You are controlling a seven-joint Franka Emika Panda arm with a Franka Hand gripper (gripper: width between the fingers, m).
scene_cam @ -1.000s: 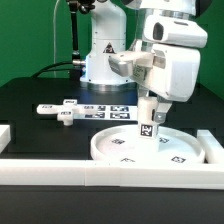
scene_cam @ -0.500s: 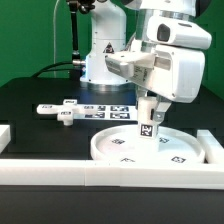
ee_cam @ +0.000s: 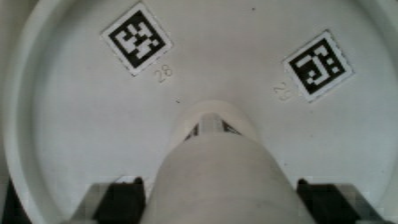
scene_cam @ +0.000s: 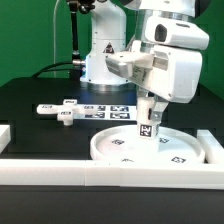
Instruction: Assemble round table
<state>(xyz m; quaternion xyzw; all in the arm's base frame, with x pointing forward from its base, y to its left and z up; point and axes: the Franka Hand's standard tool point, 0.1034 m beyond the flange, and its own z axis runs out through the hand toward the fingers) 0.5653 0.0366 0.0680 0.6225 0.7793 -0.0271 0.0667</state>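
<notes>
The large rimmed round disc [scene_cam: 148, 150] lies flat on the black table at the exterior view's right. My gripper [scene_cam: 148, 112] is shut on the short thick cylinder [scene_cam: 147, 126], a white piece with square tags, and holds it upright over the middle of the disc, its lower end at or just above the disc. In the wrist view the cylinder [ee_cam: 222, 165] runs between the two dark fingers [ee_cam: 125, 198], with the disc face [ee_cam: 205, 75] and two tags behind it. The flat cross-shaped piece [scene_cam: 60, 109] lies on the table at the exterior view's left.
The marker board [scene_cam: 108, 111] lies behind the disc, in front of the robot base [scene_cam: 100, 62]. Long white border bars run along the front edge [scene_cam: 110, 175] and stand at the right [scene_cam: 210, 150] and left [scene_cam: 5, 135].
The gripper has closed on the upright cylinder. The cylinder stays over the disc's middle. The cross-shaped piece has not moved.
</notes>
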